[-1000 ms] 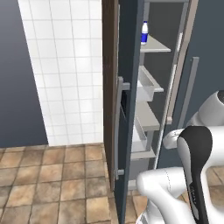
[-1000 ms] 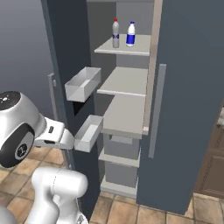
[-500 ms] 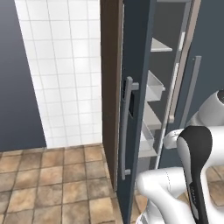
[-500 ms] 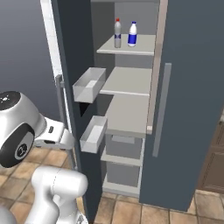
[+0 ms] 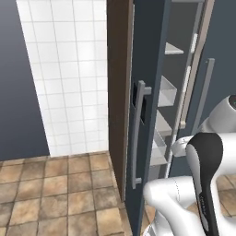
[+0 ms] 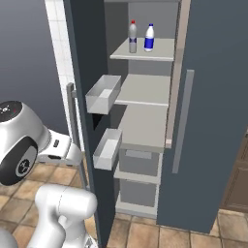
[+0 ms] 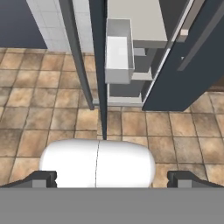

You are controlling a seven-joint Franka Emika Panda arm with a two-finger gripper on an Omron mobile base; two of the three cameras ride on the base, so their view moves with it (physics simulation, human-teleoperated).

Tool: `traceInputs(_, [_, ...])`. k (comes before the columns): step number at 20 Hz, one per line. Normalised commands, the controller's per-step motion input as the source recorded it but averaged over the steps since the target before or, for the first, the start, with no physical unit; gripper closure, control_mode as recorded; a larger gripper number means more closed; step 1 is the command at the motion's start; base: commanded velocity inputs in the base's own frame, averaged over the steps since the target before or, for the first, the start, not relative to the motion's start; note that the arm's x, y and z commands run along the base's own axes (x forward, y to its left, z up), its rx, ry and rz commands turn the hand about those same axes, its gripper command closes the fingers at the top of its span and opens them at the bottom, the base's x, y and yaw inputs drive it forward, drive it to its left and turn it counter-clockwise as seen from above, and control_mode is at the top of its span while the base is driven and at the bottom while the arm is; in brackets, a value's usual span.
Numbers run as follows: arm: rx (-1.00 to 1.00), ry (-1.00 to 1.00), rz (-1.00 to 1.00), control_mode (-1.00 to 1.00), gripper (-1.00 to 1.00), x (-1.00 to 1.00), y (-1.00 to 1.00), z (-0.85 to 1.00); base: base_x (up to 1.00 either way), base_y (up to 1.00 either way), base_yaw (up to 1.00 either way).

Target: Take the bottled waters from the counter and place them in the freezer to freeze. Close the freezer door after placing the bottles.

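On top freezer (image 6: pixel 213 97) shelf: 2 bottled waters (image 6: pixel 141 37) | jaws released, empty, low by freezer door (image 6: pixel 89 72) edge, well apart

Slate-blue freezer door (image 6: pixel 86 72), pale grey shelves (image 6: pixel 145 89), 2 blue-labelled bottles (image 6: pixel 149 38), brown tiled floor (image 5: pixel 50 184).

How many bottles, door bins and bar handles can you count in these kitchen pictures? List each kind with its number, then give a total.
Bottles: 2, red-capped bottle and blue-capped bottle
Door bins: 2, upper bin and lower bin
Bar handles: 2, left handle and right handle
Total: 6
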Motion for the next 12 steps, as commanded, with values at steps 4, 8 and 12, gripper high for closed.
traceInputs(4, [0.0, 0.0, 0.0, 1.0, -1.0, 0.0, 0.0, 0.0, 0.09, 0.22, 0.0])
traceInputs(8, [0.0, 0.0, 0.0, 1.0, -1.0, 0.0, 0.0, 0.0, 0.2, 0.27, 0.0])
traceInputs(12, [0.0, 0.0, 0.0, 1.0, -1.0, 0.0, 0.0, 0.0, 0.21, 0.26, 0.0])
